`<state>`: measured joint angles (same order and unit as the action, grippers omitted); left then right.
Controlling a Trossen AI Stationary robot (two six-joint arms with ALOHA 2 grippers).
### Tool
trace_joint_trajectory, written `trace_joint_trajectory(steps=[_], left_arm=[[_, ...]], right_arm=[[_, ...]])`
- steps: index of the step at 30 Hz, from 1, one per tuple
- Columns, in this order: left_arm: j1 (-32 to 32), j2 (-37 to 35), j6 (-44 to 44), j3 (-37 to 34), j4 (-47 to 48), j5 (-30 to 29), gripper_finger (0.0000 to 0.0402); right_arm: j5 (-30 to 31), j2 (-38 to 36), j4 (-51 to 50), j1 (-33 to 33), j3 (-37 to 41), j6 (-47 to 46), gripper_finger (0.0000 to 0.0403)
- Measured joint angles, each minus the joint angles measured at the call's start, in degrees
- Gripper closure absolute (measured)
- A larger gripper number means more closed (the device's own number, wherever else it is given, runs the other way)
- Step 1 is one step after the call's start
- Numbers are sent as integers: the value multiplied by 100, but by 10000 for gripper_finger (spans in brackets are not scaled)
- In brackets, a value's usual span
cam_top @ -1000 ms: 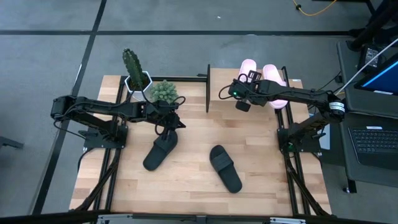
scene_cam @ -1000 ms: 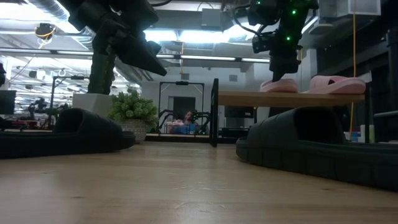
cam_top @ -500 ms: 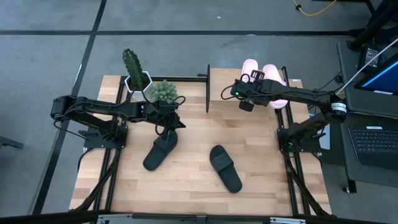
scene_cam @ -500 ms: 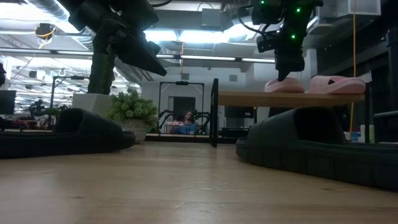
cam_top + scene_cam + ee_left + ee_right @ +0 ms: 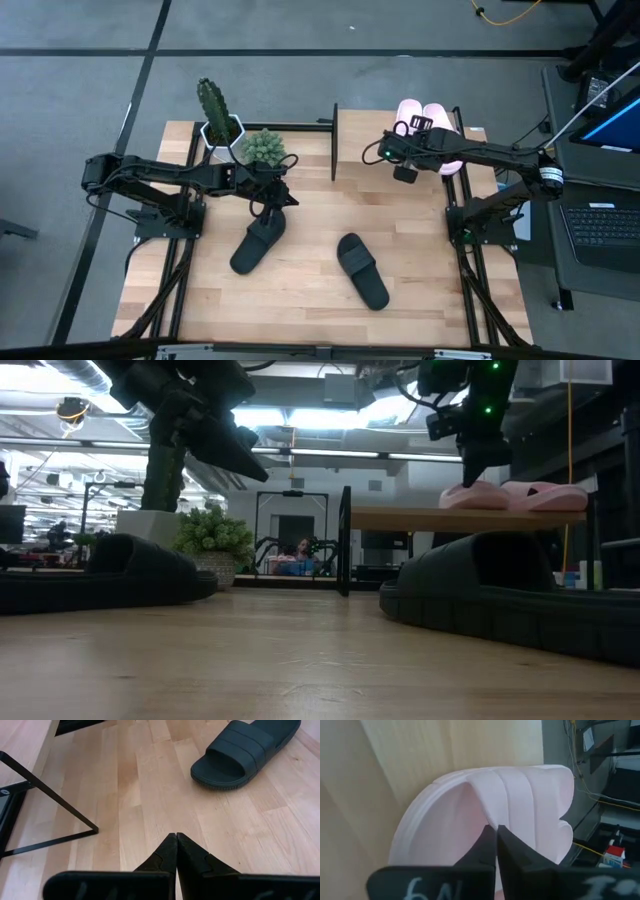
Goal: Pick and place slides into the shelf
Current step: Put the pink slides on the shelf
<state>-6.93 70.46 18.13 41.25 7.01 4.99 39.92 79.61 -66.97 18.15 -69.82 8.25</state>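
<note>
Right gripper nudging a pink sandal into line on the shelf

The right gripper (image 5: 410, 128), fingers shut on the strap, holds the pink sandal (image 5: 470, 810) on the shelf (image 5: 400, 518), likely squaring it beside its twin; the left gripper (image 5: 176, 840), clenched empty, waits beside one black sandal (image 5: 258, 243), the other (image 5: 361, 270) farther off.

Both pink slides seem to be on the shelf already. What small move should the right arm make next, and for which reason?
Probably keep the right gripper on the pink slide and shift it slightly further right, close beside its twin, before letting go. Its fingers are shut at one pink strap, both pink ones lie on the shelf, and two black ones lie on the table.
</note>
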Motion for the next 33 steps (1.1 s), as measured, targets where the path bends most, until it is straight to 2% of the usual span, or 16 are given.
trace_joint_trajectory(steps=[8, 33], left_arm=[[0, 1, -85, 0, -15, 0, 401], [-1, 2, -120, 0, -15, -2, 401]], right_arm=[[-11, 0, -88, 0, 0, 427, 400], [-9, -105, -612, -2, 0, 318, 400]])
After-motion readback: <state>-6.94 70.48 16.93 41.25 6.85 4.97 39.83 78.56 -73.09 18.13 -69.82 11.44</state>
